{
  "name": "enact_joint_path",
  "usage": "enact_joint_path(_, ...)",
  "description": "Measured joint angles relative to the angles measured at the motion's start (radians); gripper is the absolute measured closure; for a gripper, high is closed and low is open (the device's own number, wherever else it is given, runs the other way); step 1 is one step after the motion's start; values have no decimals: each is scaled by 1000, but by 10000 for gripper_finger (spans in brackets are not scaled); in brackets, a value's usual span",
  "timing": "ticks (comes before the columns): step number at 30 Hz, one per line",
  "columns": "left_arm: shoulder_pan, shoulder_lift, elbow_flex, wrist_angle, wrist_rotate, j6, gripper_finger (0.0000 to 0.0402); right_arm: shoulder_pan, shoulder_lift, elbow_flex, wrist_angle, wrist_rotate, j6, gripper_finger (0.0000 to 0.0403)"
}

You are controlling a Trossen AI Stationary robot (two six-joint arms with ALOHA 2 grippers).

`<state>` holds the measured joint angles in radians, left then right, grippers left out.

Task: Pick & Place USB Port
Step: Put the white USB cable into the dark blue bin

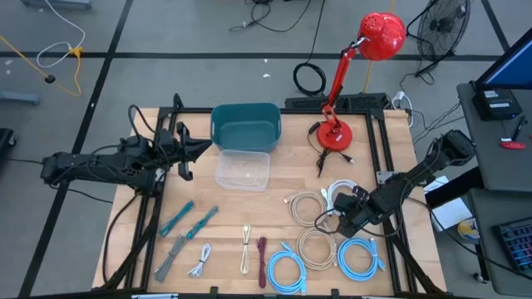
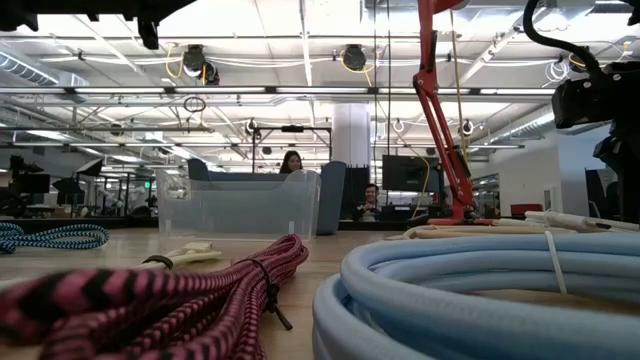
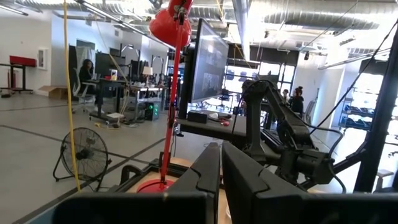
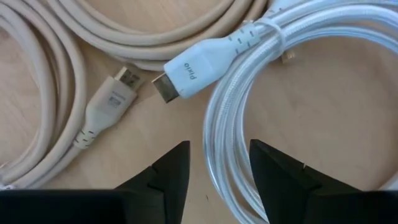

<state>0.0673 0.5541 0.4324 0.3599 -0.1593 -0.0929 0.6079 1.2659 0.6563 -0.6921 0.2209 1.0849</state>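
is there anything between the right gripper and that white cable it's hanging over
Nothing visible. The right gripper is open directly above the white cable, with a strand of its coil showing in the gap between the fingers. The beige cable lies off to one side.

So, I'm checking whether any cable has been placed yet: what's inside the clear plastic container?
The clear plastic container looks empty from above, with only wood showing through its base. In the low view its frosted walls blur the interior, so a small item cannot be ruled out.
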Motion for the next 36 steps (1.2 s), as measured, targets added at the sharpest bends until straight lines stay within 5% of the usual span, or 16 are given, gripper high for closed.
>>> enact_joint_path(9, 0, 0, 0, -1, 0, -3, 382, -15, 0, -12, 21, 67, -30, 140)
enact_joint_path(16, 0, 0, 0, -8, 0, -2, 382, -40, -3, -147, 209, 62, -25, 121)
enact_joint_path(25, 0, 0, 0, -10, 0, 3, 382, -51, -3, -200, 202, 19, 94, 182)
enact_joint_path(36, 0, 0, 0, -16, 0, 3, 382, -51, 3, -100, 171, -31, 81, 295)
